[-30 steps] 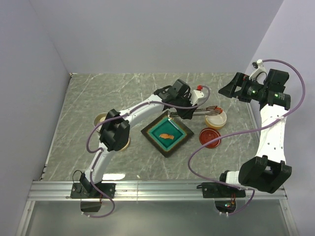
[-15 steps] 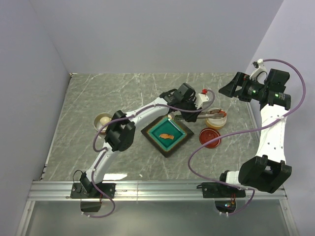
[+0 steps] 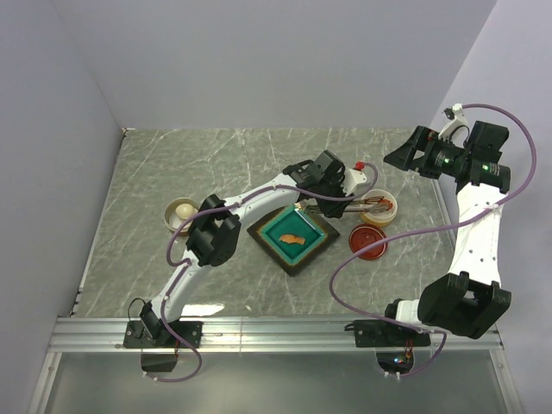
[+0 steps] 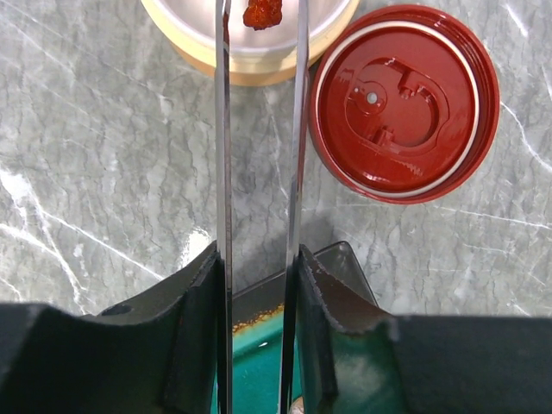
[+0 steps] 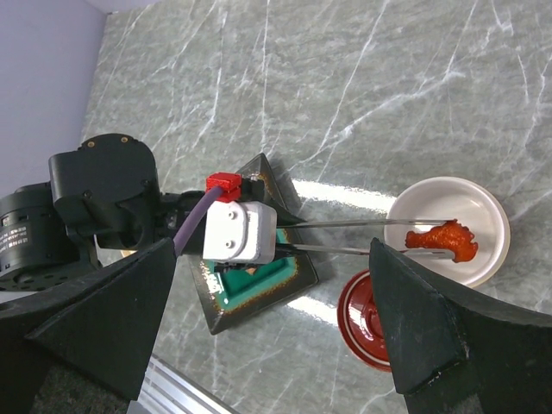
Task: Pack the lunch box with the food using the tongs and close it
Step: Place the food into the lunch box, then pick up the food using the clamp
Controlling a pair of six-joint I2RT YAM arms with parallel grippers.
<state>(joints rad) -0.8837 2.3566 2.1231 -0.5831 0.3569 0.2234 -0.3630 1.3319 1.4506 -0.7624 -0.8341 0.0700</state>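
My left gripper [image 4: 257, 259] is shut on the grey tongs [image 4: 222, 129], whose two slim arms reach over the table to the round white lunch box [image 4: 250, 53]. An orange-red food lump [image 4: 261, 12] lies inside it between the tong tips, which stand apart. In the top view the left gripper [image 3: 326, 201] hovers over the far corner of the green dish [image 3: 259, 231], and the tongs [image 3: 358, 203] point right. Another orange piece [image 3: 293, 238] lies in the dish. A cream egg [image 3: 184, 210] sits in a round container at the left. My right gripper [image 5: 272, 250] hangs open, high above.
The red lid [image 3: 368, 242] lies inside up on the marble, just in front of the lunch box and to the right of the dish. The right arm stands tall at the table's right edge. Grey walls close in the back and both sides.
The left arm has come down a little, still holding the tongs with their tips over the lunch box. The egg's container has come out from behind the arm. The right arm has not moved.
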